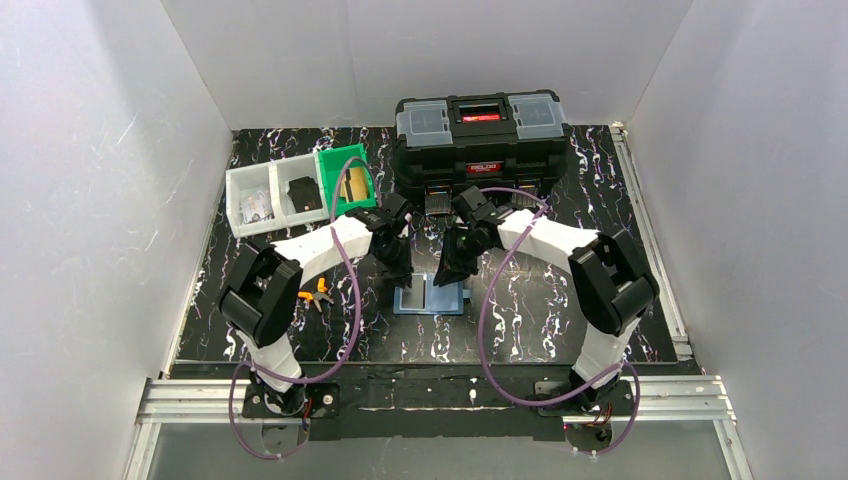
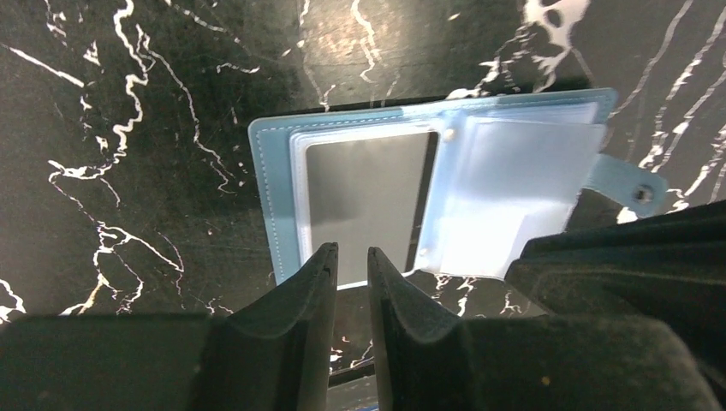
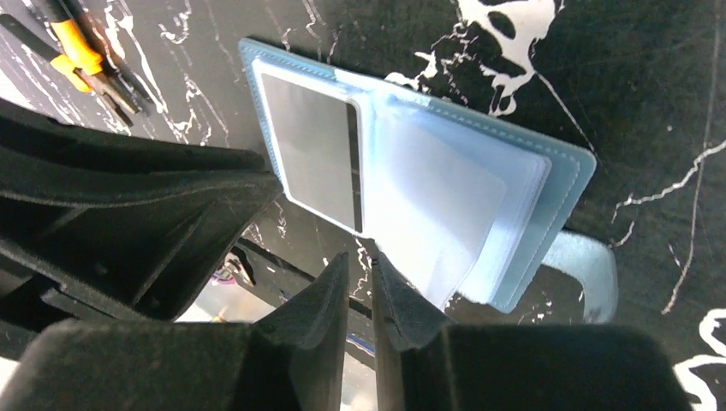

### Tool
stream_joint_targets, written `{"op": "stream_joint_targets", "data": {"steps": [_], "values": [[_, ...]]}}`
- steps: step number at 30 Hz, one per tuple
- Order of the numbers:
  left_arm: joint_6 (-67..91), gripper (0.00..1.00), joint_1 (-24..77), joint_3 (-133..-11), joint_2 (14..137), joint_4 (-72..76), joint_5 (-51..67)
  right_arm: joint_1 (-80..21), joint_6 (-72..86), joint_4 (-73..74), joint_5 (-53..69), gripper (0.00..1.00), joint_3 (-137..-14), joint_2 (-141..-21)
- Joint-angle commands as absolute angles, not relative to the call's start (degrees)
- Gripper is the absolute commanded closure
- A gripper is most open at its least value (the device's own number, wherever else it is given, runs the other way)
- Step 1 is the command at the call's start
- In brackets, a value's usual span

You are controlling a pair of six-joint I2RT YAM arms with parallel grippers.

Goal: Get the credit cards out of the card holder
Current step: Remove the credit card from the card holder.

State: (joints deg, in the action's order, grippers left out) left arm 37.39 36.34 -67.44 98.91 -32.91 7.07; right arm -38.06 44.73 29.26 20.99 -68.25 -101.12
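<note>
The card holder (image 1: 430, 298) lies open on the black marbled table between my two grippers. In the left wrist view the card holder (image 2: 272, 180) shows a dark card (image 2: 368, 201) in its left clear sleeve and pale empty-looking sleeves (image 2: 514, 193) fanned to the right. The right wrist view shows the same holder (image 3: 569, 167) and dark card (image 3: 312, 150). No orange-tan card shows in the holder. My left gripper (image 1: 397, 268) (image 2: 352, 251) and right gripper (image 1: 451, 268) (image 3: 360, 257) hover just above its far part, jaws nearly together, nothing between them.
A big black toolbox (image 1: 480, 140) stands at the back. A green bin (image 1: 335, 165) holding something tan and a white two-part bin (image 1: 270, 200) stand at the back left. Orange-handled pliers (image 1: 315, 293) (image 3: 73, 47) lie left of the holder.
</note>
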Motion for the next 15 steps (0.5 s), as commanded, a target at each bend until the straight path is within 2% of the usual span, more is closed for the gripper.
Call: {"op": "stream_joint_targets", "data": {"steps": [1,15], "values": [[36.2,0.82,36.4,-65.8,99.6,-32.9,6.3,-38.2,45.8,26.5,24.2,0.77,-70.2,-104.2],[36.4,0.9,36.4,-64.2,101.1,-31.2,2.8,-38.3,45.7,24.5,25.5,0.77,-69.4,-107.4]]}}
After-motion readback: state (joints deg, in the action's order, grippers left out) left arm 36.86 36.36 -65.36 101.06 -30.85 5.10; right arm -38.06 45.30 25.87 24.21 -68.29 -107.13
